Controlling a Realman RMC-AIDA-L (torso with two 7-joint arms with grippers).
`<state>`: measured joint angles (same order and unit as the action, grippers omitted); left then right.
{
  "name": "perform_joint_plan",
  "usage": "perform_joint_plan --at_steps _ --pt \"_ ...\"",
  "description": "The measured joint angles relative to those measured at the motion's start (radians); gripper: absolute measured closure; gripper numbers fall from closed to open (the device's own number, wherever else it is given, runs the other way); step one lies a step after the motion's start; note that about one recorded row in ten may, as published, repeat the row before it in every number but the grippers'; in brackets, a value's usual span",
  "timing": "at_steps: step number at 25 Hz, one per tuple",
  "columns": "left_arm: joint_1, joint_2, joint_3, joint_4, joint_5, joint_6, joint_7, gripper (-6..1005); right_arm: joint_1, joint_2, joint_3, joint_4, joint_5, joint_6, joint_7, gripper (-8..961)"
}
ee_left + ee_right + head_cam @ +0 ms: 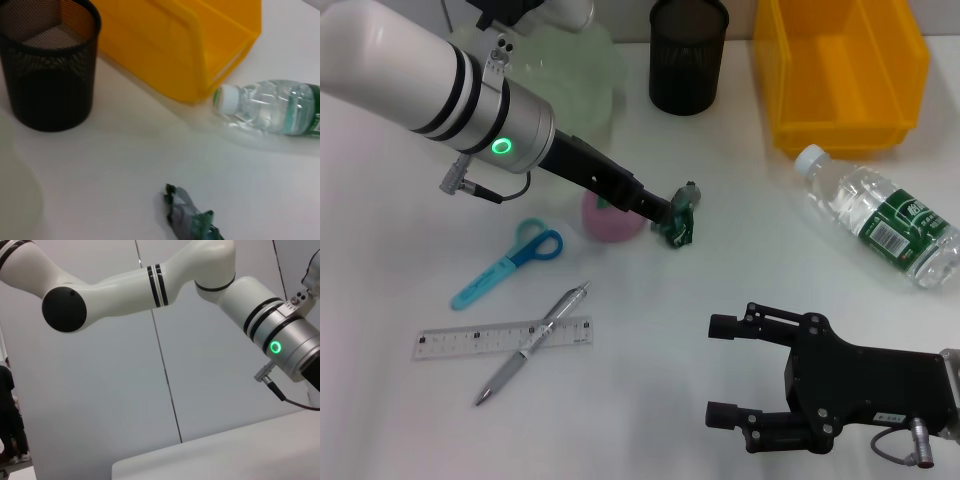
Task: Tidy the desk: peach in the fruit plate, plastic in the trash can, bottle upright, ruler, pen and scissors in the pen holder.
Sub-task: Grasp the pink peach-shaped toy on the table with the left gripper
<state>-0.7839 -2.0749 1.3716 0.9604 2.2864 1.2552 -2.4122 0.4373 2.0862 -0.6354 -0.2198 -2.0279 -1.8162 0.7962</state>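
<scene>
The white desk top (720,260) carries everything. Largest on it is the yellow plastic bin (840,70) at the far right, open side up. Beside it at the far middle stands the black mesh pen holder (688,55), upright; from the left wrist view its inside (47,30) looks bare. At the far left lies the pale green translucent fruit plate (582,75), partly hidden behind the left arm.

The clear plastic water bottle (880,222) with a white cap and green label lies on its side at the right, cap toward the yellow bin. The pink round peach (610,222) sits on the desk near the middle, just in front of the fruit plate and partly under the left arm.

Left of centre, the clear plastic ruler (500,338) lies flat, and the silver pen (530,345) lies slantwise across it. The blue-handled scissors (510,265) lie closed just beyond the ruler.

The left gripper (680,218) reaches over the peach and is open above the desk near a small crumpled green and grey plastic wrapper (678,228), which lies just beyond its tip on the desk; the left wrist view shows the wrapper (190,217) too.

The right gripper (732,370) hovers at the near right, its black fingers (725,325) spread wide apart and holding nothing.
</scene>
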Motion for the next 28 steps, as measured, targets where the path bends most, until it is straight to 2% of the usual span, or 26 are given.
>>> perform_joint_plan --at_steps 4,13,18,28 --pt "0.017 0.001 0.019 0.009 0.001 -0.059 0.002 216 0.000 0.000 0.000 0.001 0.000 0.000 0.000 126" --pt "0.026 0.004 0.017 0.012 0.002 -0.084 0.009 217 0.003 0.000 0.005 0.005 0.000 0.000 0.000 126" --pt "0.026 0.002 0.014 0.004 0.068 -0.103 0.002 217 0.005 0.000 0.007 0.005 0.000 0.000 0.000 126" --pt "0.029 0.001 0.022 -0.023 0.078 -0.129 0.006 216 0.010 0.000 0.008 0.005 0.000 0.003 0.000 126"
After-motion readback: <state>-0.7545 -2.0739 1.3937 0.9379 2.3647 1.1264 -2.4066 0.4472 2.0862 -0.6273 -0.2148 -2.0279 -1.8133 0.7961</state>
